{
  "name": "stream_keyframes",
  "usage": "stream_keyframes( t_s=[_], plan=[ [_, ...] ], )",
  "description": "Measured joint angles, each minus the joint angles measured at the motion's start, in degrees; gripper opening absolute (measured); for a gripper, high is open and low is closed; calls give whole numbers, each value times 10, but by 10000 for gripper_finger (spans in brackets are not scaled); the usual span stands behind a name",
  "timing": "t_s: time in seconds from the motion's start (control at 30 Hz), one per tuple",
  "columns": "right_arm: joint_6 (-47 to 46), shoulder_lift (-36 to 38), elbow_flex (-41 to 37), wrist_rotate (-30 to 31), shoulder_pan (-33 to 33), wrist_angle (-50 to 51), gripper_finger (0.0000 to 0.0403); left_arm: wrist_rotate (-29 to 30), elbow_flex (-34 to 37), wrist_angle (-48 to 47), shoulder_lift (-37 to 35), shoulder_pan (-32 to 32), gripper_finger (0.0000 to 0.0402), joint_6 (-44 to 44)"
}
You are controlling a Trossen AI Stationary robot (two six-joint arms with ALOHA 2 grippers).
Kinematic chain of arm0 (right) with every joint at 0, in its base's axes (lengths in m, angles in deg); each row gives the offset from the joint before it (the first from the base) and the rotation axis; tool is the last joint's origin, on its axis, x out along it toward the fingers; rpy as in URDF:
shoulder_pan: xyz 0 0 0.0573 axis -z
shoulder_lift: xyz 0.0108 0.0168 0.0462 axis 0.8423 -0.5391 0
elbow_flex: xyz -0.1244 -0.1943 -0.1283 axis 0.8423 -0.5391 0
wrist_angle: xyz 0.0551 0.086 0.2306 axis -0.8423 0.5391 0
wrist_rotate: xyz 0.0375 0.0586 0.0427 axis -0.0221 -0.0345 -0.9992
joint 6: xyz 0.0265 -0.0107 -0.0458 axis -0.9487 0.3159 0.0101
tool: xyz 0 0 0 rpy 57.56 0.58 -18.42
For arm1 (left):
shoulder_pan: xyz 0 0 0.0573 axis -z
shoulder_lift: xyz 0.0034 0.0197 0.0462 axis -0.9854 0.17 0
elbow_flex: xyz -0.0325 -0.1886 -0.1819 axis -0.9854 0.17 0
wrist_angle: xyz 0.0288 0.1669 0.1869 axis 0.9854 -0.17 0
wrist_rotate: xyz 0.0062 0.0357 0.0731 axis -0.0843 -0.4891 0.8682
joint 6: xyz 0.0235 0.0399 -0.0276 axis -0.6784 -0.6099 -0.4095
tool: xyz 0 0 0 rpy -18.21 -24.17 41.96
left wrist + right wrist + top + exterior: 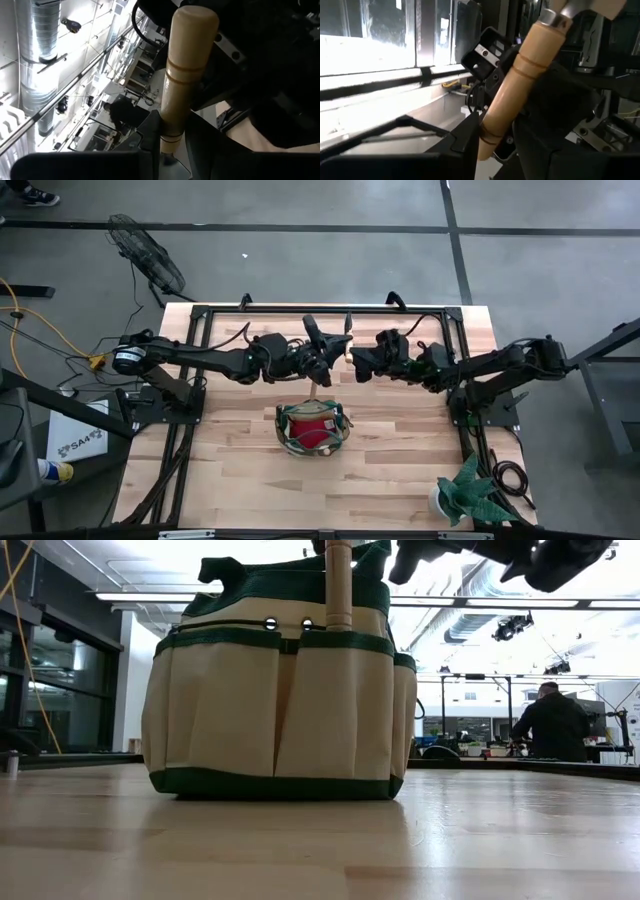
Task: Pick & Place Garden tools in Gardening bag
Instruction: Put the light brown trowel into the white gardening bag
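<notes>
High over the table's middle, on the far side of the gardening bag [313,428], my left gripper [328,368] and right gripper [358,362] meet tip to tip. The left is shut and the right is opening on one garden tool with a pale wooden handle [187,70] and a metal collar [552,17]; its blade is out of view. The beige, green-trimmed bag [280,710] stands on its base with a red item [316,436] inside. In the low view another wooden handle [339,590] stands upright at the bag's near wall, above the pocket rim. I cannot tell whether it sticks in a pocket. My left gripper pinches the wooden handle between its two fingers at the grooved part toward the metal collar [169,127]. It comes about level from the table's left, fingers across the handle. The rounded free end [195,20] sticks out to one side, clear of the table. My right gripper has the same handle between its two fingers at the groove near the rounded end [492,122]. It comes from the table's right, slanting a little upward, fingers across the handle. The collar end juts out past the fingers, and the tool is clear of the table.
A green spiky plant in a white pot [465,495] stands at the near right corner. A black frame [320,310] runs along the far edge. Bare wood [230,470] lies around the bag. A person [555,725] is far off in the room.
</notes>
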Motion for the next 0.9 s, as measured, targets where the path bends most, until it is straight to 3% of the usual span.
stream_keyframes(
  t_s=[0.17,0.47,0.57,0.67,0.9],
  plan=[
    [7,0,0,-48,10,1,107,14,-3,-7,0,1,56,3],
    [-37,1,1,-100,11,6,106,46,-54,-106,-1,1,56,12],
    [-58,1,1,-126,9,10,106,82,-64,-130,-1,-1,56,15],
    [-77,0,0,-127,2,15,106,121,-67,-135,-4,-3,56,11],
    [-57,0,0,-119,-10,23,106,118,-66,-150,-3,-1,56,13]
  ],
)
